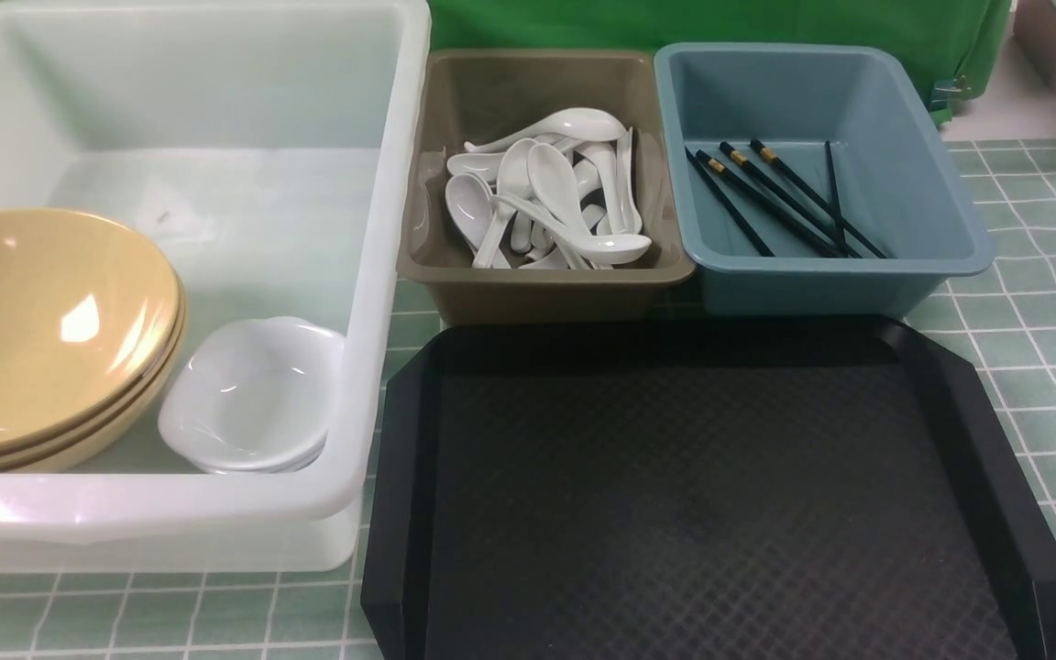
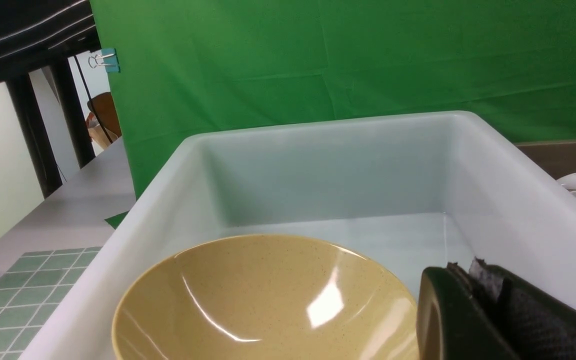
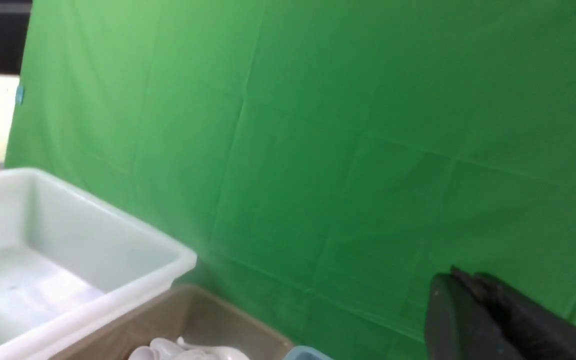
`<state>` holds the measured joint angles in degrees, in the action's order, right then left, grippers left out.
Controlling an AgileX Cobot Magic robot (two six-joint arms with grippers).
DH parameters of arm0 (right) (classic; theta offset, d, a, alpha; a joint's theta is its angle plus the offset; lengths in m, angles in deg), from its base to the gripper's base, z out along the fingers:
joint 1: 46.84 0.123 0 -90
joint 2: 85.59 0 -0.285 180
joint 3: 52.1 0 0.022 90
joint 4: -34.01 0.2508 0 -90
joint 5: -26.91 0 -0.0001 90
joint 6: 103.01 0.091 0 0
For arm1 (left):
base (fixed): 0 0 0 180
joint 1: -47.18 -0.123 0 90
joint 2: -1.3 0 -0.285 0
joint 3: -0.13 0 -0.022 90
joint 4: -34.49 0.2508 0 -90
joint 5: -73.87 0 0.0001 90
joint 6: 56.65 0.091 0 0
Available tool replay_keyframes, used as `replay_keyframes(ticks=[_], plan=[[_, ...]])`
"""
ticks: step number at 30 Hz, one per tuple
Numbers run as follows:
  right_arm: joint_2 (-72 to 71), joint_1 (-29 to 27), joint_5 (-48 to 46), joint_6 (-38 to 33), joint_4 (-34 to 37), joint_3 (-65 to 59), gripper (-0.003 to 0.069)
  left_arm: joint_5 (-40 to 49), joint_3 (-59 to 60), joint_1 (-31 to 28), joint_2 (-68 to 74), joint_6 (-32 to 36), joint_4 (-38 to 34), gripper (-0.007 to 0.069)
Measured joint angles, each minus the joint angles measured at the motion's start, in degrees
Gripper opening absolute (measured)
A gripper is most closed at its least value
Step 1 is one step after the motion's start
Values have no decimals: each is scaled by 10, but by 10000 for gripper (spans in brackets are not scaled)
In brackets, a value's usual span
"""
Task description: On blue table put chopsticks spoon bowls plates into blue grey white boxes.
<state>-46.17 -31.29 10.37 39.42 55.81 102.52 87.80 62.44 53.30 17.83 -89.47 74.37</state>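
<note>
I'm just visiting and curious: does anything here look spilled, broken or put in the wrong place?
Nothing stands out. The bowls and plates sit stacked in the white tub, the spoons lie jumbled in the grey bin, and the chopsticks lie in the blue bin. The black tray holds nothing.

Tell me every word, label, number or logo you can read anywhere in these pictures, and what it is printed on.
None: no readable text shows in any view.
White tub, grey-brown bin, blue bin: plain walls, no label.
Black tray: only a textured pattern.
Chopsticks: gold bands, no lettering visible.
Spoons, bowls, small white dishes: unmarked.
Green backdrop and table: blank cloth, plain grid lines.
</note>
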Motion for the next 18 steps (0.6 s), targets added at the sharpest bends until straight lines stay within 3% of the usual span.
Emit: replay_keyframes(ticks=[10,14,18], plan=[[-284,0,204,2,1,-422,48,0,0,0,0,0,0,5],[-319,0,203,5,1,-519,48,1,0,0,0,0,0,5],[-323,0,65,5,2,-532,52,1,0,0,0,0,0,5]])
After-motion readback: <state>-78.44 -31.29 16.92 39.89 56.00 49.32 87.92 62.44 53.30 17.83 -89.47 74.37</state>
